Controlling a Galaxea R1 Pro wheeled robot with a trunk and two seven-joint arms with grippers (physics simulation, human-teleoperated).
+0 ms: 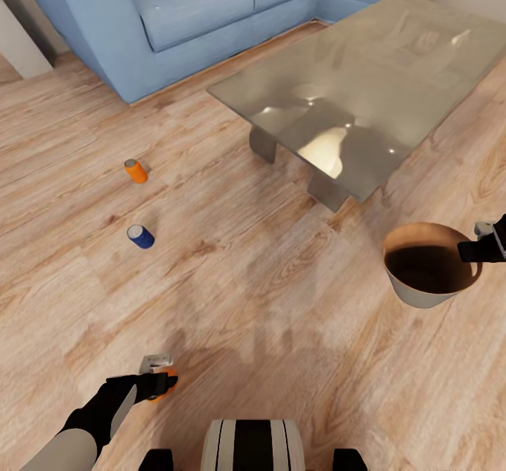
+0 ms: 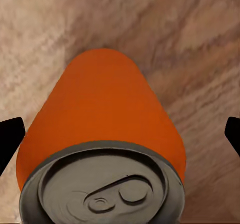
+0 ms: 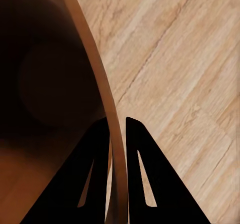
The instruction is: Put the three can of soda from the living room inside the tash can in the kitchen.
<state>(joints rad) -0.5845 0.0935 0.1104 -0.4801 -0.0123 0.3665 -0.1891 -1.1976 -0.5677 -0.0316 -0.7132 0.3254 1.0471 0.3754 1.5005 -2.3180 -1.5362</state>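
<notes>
Head view: none binned; left tool [image 1: 163, 381] spread around orange can [image 1: 162, 385], right tool [image 1: 469, 251] clamping trash can [image 1: 430, 265] rim.

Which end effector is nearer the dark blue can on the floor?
Left. The left end effector is low beside an orange can, nearer the dark blue can; the right end effector grips the trash can.

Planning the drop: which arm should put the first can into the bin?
Left. Its gripper sits around an orange can, fingers either side. The right gripper is clamped on the bin's rim, so it likely just holds the bin steady.
</notes>
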